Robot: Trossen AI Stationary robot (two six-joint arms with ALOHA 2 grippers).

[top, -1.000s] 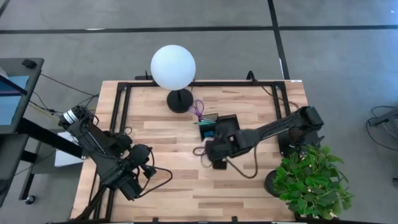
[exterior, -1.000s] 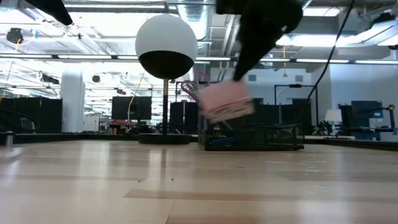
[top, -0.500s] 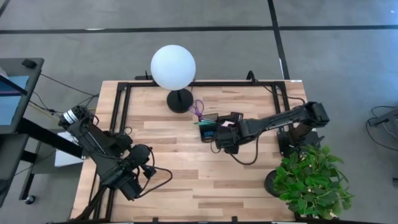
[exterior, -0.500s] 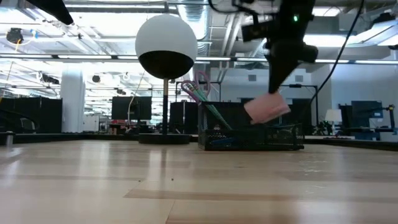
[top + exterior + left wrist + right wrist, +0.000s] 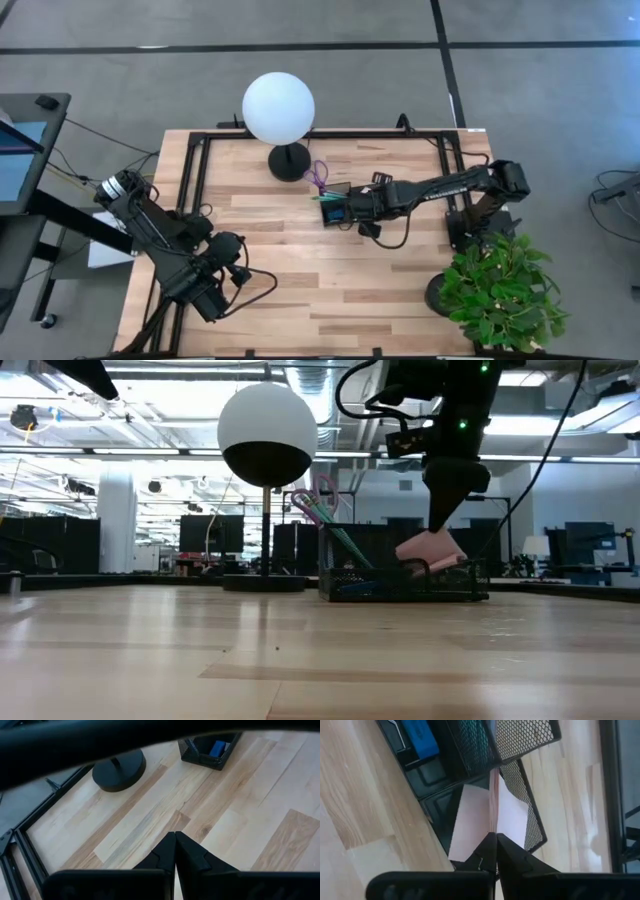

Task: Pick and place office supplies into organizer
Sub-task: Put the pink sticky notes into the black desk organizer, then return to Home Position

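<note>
My right gripper (image 5: pixel 496 837): jaws pinched narrow on the pink sticky-note pad (image 5: pixel 512 815), over the organizer (image 5: pixel 345 203).
Pad: tilted, its lower part inside the mesh compartment; in the low view it sits at the rim (image 5: pixel 432 549).
Blue eraser (image 5: pixel 420 739): in a neighbouring compartment.
Pens (image 5: pixel 318 510): leaning well over at the organizer's lamp-side end.
My left gripper (image 5: pixel 175 851): jaws closed on nothing, above bare table (image 5: pixel 150 815).
</note>
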